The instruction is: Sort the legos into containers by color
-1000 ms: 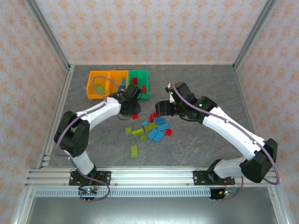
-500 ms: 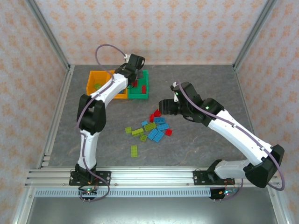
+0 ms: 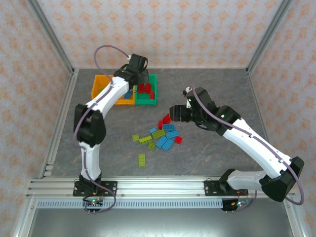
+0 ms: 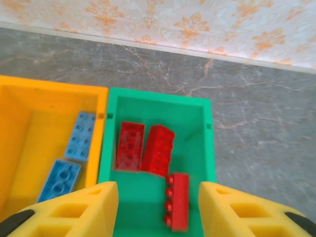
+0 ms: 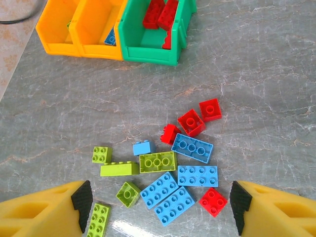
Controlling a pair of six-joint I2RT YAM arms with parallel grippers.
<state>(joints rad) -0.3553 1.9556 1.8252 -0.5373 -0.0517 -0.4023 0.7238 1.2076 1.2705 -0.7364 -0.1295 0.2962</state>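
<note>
My left gripper (image 3: 141, 75) hangs over the green container (image 3: 146, 102), open. Between its fingers, touching neither, a red lego (image 4: 177, 200) lies on its side in the green container (image 4: 158, 94). Two more red legos (image 4: 130, 145) lie further in. The middle orange container (image 4: 49, 85) holds two light blue legos (image 4: 81, 136). The loose legos (image 3: 162, 136), in red, light blue and lime green, lie mid-table. My right gripper (image 5: 160, 205) hovers open above them, empty; a blue lego (image 5: 192, 147) and red ones (image 5: 191, 122) lie below it.
The three containers stand joined in a row at the back left, the far-left orange one (image 3: 101, 91) beside the enclosure's metal frame. One lime green lego (image 3: 141, 159) lies apart, nearer the front rail. Bare table stretches to the right of my right arm.
My left arm swung from the pile back to the green container and its jaws opened, leaving a red lego in that container. My right gripper barely shifted.
</note>
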